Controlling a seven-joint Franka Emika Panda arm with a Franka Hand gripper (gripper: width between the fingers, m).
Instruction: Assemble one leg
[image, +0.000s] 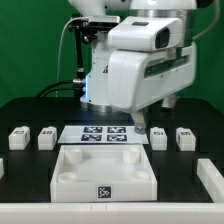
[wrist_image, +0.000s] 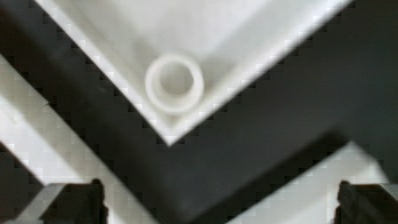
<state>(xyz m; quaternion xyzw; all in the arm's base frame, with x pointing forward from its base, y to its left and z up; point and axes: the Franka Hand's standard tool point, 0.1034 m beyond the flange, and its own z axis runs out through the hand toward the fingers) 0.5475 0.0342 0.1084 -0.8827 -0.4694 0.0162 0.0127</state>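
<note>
The jaws stand wide apart and empty above the table just outside a corner of the white square panel (image: 104, 172). The nearest leg (image: 158, 136) sits on the table (image: 22, 168) near the marker board (image: 103, 134). It is probably light, rigid and smooth, so it is best pinched across its flat sides.

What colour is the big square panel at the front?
The panel is white, with a black-and-white tag on its front; clearest in the exterior view.

Exterior camera faces the arm (image: 140, 70) frontally, slightly raised; wrist camera (very close) looks down onto the panel (image: 80, 188) (wrist_image: 199, 28) corner.
</note>
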